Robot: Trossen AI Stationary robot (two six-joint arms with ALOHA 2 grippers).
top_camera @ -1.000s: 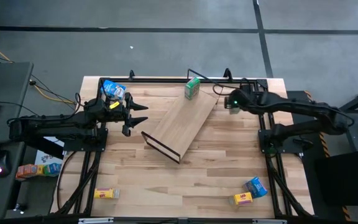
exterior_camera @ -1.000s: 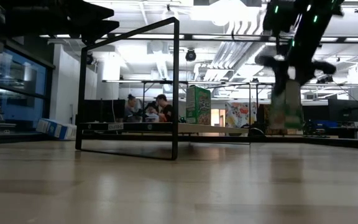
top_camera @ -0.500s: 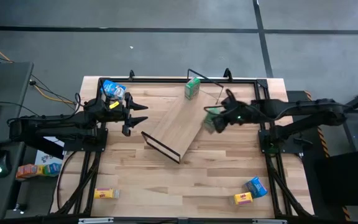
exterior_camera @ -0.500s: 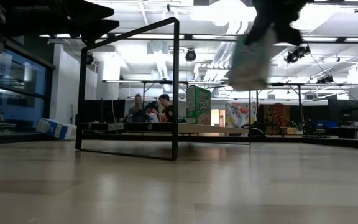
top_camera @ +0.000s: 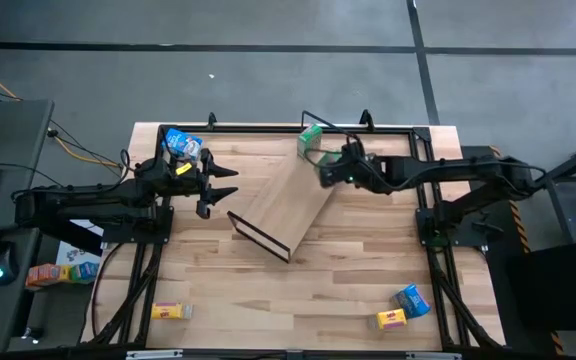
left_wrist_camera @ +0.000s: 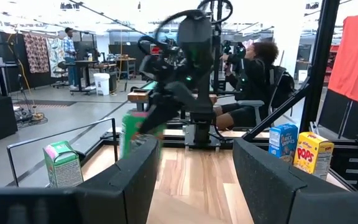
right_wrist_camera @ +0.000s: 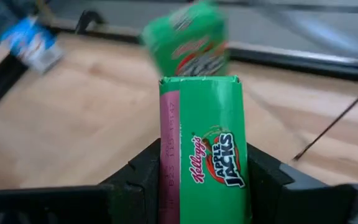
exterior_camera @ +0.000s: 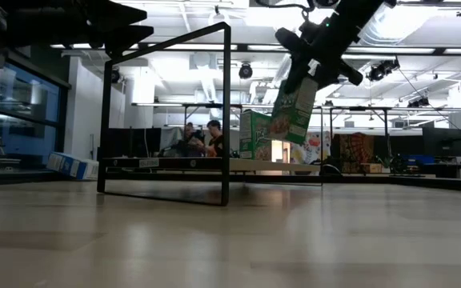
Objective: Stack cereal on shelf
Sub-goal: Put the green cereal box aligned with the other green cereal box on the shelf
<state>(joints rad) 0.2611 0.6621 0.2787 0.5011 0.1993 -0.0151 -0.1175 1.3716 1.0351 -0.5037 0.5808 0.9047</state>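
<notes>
My right gripper [top_camera: 326, 166] is shut on a green cereal box [exterior_camera: 294, 102] and holds it in the air over the far end of the shelf [top_camera: 293, 195], a light-wood board with black wire ends lying slantwise on the table. A second green box [top_camera: 310, 140] stands upright on its base on the shelf's far end, just beyond the held one; it also shows in the left wrist view [left_wrist_camera: 62, 164]. My left gripper [top_camera: 230, 183] waits open at the table's left, level, with nothing between its fingers. My right gripper pinches the green box by two opposite sides [right_wrist_camera: 166, 163] between its two fingers, at the end nearest the wrist. The fingers slant down from the table's right. The box [right_wrist_camera: 204, 143] sticks out past the fingertips, tilted and lifted clear above the shelf.
A blue box [top_camera: 181, 143] lies at the far left corner beside my left arm. A yellow box [top_camera: 171, 311] lies near the front left; a yellow box [top_camera: 391, 319] and a blue box [top_camera: 411, 299] lie near the front right. A black rail [top_camera: 268, 128] runs along the far edge.
My right gripper has swung from the table's far right toward the left, over the shelf's far end and up to the standing green box, tipping as it went. The held green box went with it, rose, and now hangs tilted instead of upright.
</notes>
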